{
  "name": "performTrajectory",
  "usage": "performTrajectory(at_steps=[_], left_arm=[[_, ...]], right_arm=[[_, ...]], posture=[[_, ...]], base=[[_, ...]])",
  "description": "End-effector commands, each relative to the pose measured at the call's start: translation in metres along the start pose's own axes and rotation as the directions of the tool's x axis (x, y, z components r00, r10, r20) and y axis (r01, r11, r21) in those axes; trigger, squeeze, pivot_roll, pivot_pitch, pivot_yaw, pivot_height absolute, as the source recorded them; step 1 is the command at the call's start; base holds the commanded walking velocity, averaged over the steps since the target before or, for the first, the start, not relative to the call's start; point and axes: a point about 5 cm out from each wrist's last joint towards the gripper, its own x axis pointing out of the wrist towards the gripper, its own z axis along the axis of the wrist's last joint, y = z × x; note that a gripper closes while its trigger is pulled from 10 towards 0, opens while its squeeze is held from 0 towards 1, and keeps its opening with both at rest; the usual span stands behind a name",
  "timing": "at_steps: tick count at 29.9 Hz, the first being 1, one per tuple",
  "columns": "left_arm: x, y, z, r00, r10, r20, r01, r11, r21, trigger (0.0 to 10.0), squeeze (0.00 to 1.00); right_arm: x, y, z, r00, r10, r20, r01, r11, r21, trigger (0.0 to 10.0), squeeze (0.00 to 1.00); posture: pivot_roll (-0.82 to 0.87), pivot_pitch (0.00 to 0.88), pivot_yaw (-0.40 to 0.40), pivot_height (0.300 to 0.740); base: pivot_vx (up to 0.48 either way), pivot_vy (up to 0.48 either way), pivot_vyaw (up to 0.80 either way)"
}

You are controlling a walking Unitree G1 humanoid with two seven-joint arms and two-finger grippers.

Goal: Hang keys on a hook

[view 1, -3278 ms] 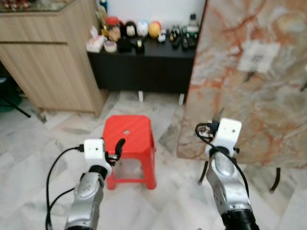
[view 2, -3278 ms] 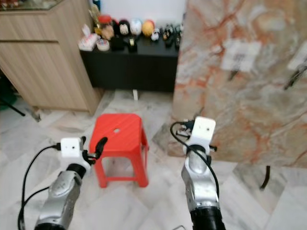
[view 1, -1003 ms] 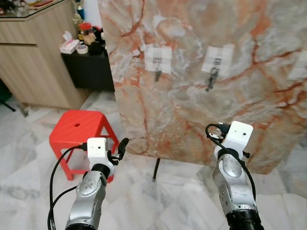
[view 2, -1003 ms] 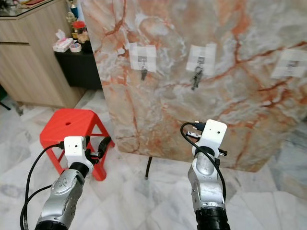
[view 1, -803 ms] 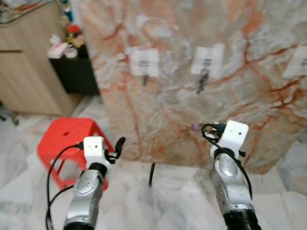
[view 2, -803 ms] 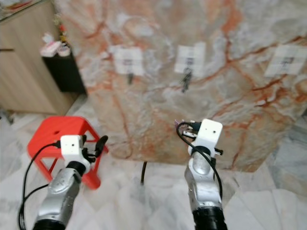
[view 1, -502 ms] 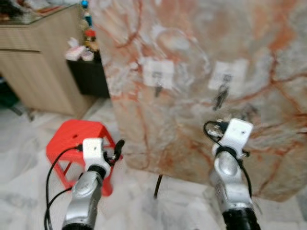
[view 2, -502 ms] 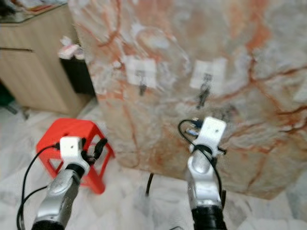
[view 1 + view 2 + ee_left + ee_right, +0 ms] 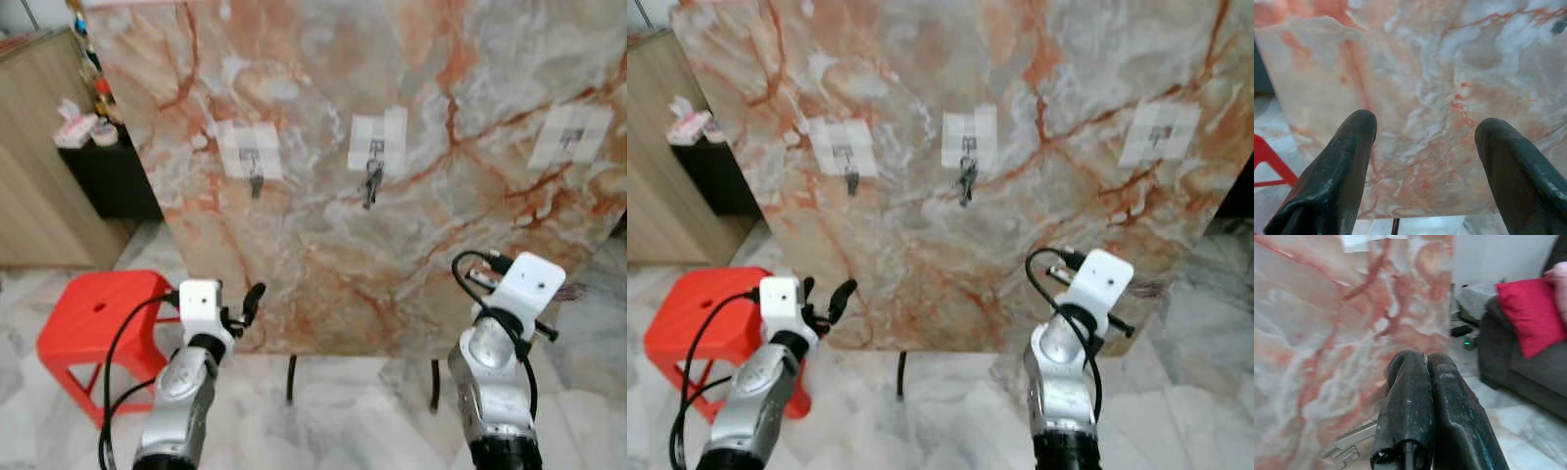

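The right gripper (image 9: 1422, 363) was clamped on the keys (image 9: 1349, 443). The empty hook (image 9: 1157, 138) hung above it, so a steady lift should serve; the left gripper (image 9: 1422, 147) gaped idle.

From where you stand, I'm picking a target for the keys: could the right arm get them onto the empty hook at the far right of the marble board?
Probably yes. The right gripper, shut on the keys, sits below that empty hook with bare marble board between; it must still rise.
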Motion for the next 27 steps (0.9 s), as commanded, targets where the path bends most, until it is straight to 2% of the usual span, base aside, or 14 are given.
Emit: performTrajectory(at_steps=[1, 4, 9, 15, 22, 26, 27], left_arm=[[-0.002, 0.006, 0.001, 1.0, 0.015, -0.004, -0.015, 1.0, 0.007, 10.0, 0.0], [-0.002, 0.007, 0.0, 1.0, 0.016, -0.005, -0.016, 1.0, 0.008, 10.0, 0.0], [-0.002, 0.007, 0.0, 1.0, 0.013, -0.007, -0.013, 1.0, 0.006, 10.0, 0.0], [-0.002, 0.007, 0.0, 1.0, 0.01, -0.006, -0.01, 1.0, 0.007, 10.0, 0.0], [-0.002, 0.007, 0.0, 1.0, 0.009, -0.008, -0.009, 1.0, 0.007, 10.0, 0.0], [-0.001, 0.007, 0.0, 1.0, 0.007, -0.011, -0.006, 1.0, 0.011, 10.0, 0.0], [-0.001, 0.007, 0.0, 1.0, 0.005, -0.01, -0.005, 1.0, 0.011, 10.0, 0.0]], right_arm=[[-0.001, 0.004, 0.017, 0.997, -0.011, 0.078, 0.008, 0.999, 0.035, 10.0, 0.0], [-0.001, 0.001, 0.022, 0.993, -0.04, 0.111, 0.037, 0.999, 0.035, 10.0, 0.0], [-0.003, 0.0, 0.036, 0.969, -0.058, 0.239, 0.071, 0.996, -0.046, 10.0, 0.0], [-0.007, 0.002, 0.05, 0.933, -0.063, 0.353, 0.103, 0.99, -0.096, 10.0, 0.0], [-0.008, 0.003, 0.049, 0.933, -0.059, 0.354, 0.106, 0.988, -0.114, 10.0, 0.0], [-0.007, 0.007, 0.045, 0.95, -0.024, 0.311, 0.056, 0.994, -0.095, 10.0, 0.0], [-0.006, 0.012, 0.041, 0.961, 0.018, 0.276, 0.013, 0.994, -0.109, 10.0, 0.0]], posture=[[0.09, 0.038, 0.029, 0.74], [0.09, 0.04, 0.031, 0.74], [0.09, 0.039, 0.034, 0.74], [0.09, 0.038, 0.036, 0.74], [0.09, 0.037, 0.035, 0.74], [0.09, 0.037, 0.035, 0.74], [0.09, 0.036, 0.036, 0.74]], base=[[0.0, 0.0, 0.0], [0.0, 0.0, 0.0], [0.0, 0.0, 0.0], [0.0, 0.0, 0.0], [0.0, 0.0, 0.0], [0.0, 0.0, 0.0], [0.0, 0.0, 0.0]])
